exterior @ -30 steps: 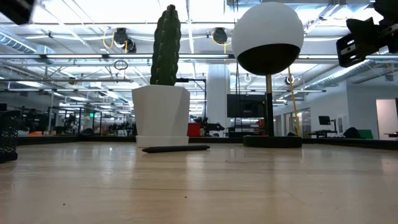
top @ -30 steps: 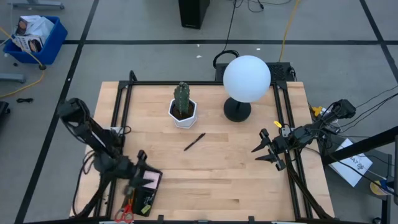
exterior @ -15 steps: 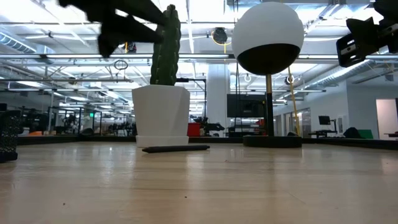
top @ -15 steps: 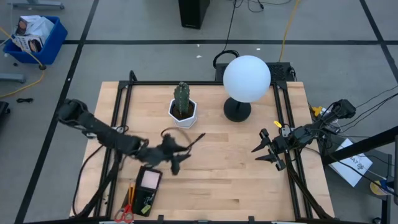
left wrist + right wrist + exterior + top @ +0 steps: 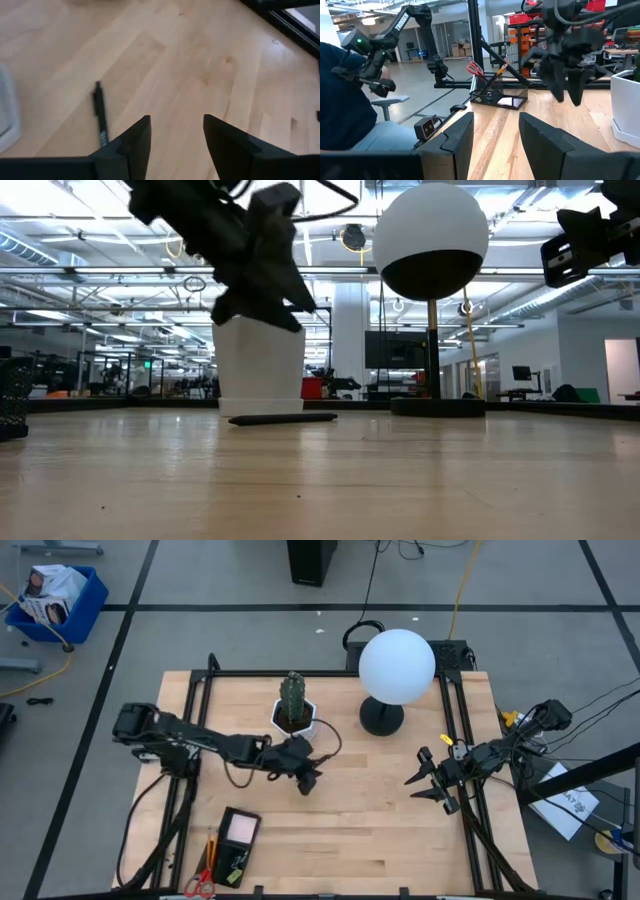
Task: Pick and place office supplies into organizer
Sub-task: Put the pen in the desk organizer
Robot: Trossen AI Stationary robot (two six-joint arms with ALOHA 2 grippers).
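Note:
A thin dark pen (image 5: 100, 120) lies flat on the wooden table in front of the cactus pot; the low view shows the pen (image 5: 283, 419) too. My left gripper (image 5: 308, 780) hovers open just above it, tilted down, with nothing between its fingers (image 5: 134, 145). The black organizer (image 5: 232, 850) sits at the near left edge, holding red-handled scissors (image 5: 203, 885), an orange pencil (image 5: 211, 845) and a pink sticky-note pad (image 5: 241, 830). My right gripper (image 5: 415, 785) waits open at the table's right edge.
A cactus in a white pot (image 5: 293, 710) stands just beyond the pen. A lamp with a white globe (image 5: 396, 665) stands at the far right. A black frame (image 5: 200, 730) borders the table. A person in a dark sleeve (image 5: 340, 100) sits beyond the near side.
My left gripper has swung from over the organizer at the near left toward the table's middle. It has turned as it went and now hangs over the pen. The pen and the organizer have stayed where they were.

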